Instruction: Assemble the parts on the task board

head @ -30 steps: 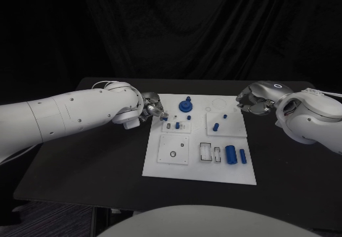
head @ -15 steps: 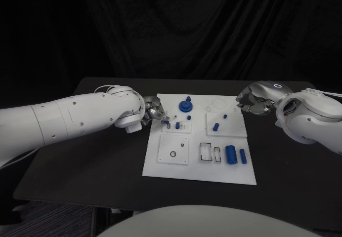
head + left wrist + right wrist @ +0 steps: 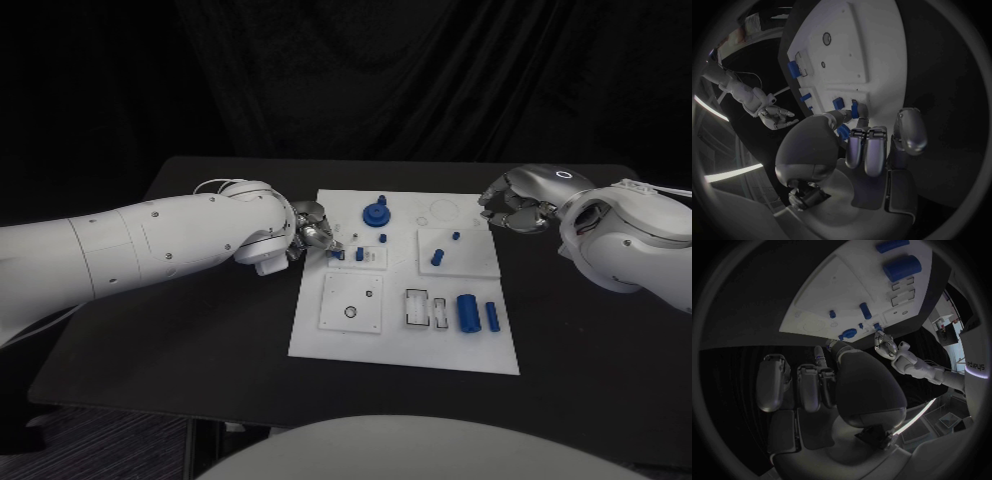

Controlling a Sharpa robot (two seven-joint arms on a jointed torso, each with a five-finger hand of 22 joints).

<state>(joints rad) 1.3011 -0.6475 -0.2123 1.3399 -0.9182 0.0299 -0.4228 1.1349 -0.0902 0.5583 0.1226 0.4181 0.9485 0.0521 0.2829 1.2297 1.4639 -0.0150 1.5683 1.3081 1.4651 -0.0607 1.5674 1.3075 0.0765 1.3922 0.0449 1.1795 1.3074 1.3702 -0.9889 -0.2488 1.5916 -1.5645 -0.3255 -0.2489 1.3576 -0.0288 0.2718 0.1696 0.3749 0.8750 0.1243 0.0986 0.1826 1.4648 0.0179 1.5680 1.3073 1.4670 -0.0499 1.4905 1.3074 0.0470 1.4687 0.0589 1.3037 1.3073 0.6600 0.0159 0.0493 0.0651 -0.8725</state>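
A small blue part (image 3: 335, 254) is pinched in the left robot hand (image 3: 309, 232) at the task board's (image 3: 404, 350) left edge. It is judged light, rigid and slippery, best held by its sides. The right robot hand (image 3: 511, 211) is curled, empty.

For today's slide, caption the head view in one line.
Left hand holds a small blue part at the task board; right hand waits.

Black table (image 3: 216, 330), dark curtain (image 3: 404, 80) behind it
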